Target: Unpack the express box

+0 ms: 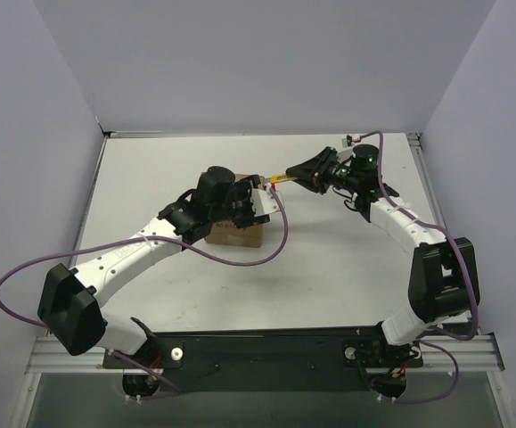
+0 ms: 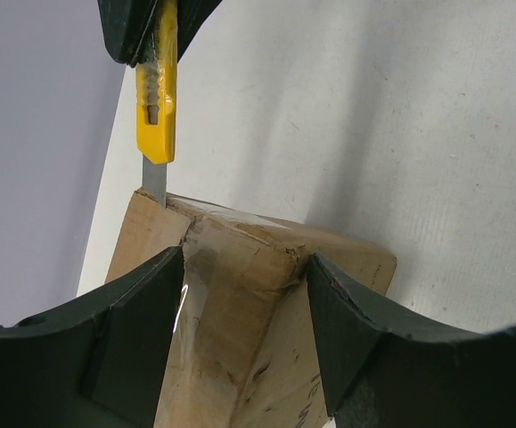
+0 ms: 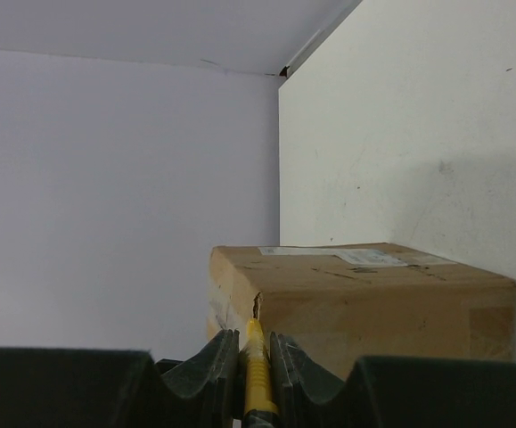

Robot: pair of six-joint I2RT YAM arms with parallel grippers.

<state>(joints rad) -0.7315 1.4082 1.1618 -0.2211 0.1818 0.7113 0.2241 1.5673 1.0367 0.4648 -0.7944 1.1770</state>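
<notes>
At the express box (image 2: 240, 294), gripped by the left hand (image 2: 244, 330), a knife (image 2: 158, 98) clenched in the right hand (image 3: 247, 357) is tipped against its taped far edge.

Crowded at the box, open table on every other side

Between the left gripper's (image 2: 244, 334) spread fingers sits the express box (image 2: 240, 303), filling that gap, so nothing else passes there. Just ahead of the right gripper (image 3: 249, 361) the utility knife (image 3: 256, 366) it clamps meets the box's taped top seam, closing the way forward. Beyond both grippers the white table (image 1: 329, 267) lies bare as far as the grey walls (image 1: 266, 62), which bound it on three sides.
</notes>
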